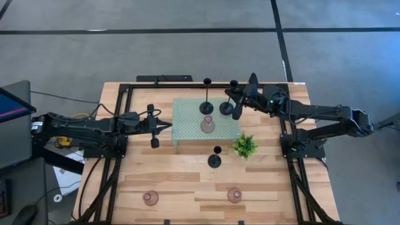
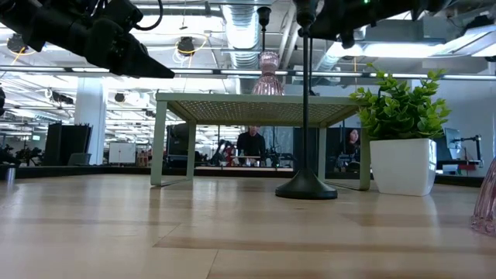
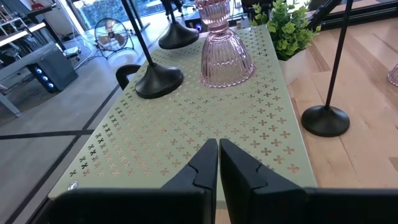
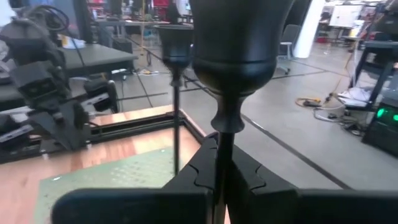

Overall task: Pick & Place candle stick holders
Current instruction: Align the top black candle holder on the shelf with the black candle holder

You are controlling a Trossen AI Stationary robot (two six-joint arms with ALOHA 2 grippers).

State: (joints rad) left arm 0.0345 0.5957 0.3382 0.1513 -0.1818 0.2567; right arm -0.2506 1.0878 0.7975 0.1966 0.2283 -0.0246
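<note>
Landmark: pale green perforated tray (image 1: 187,125), raised on legs at the table's middle.
Right gripper: right gripper (image 4: 219,163) was clamped on the thin stem of a black holder (image 1: 232,94), whose base hung at the tray's far right corner; whether that base touched the tray could not be told.
Left gripper: left gripper (image 3: 218,163) was closed and empty, at the tray's left edge.
On the tray: one black stemmed holder (image 1: 206,107) near the far edge, and a pink glass holder (image 1: 207,124) just beside it.
Off the tray: a third black holder (image 1: 214,160) stood in front of the tray; two pink glass holders (image 1: 150,198) (image 1: 234,195) sat well in front, near the table's front edge.
Risk: a tall, top-heavy stem would probably tip if let go tilted or half over the tray's edge.
Risk: a swinging base could knock the black holder standing nearby.
In the way: green plant (image 1: 245,145) in its white pot, off the tray's right front corner, crowded the right arm's route to the remaining holders.
</note>
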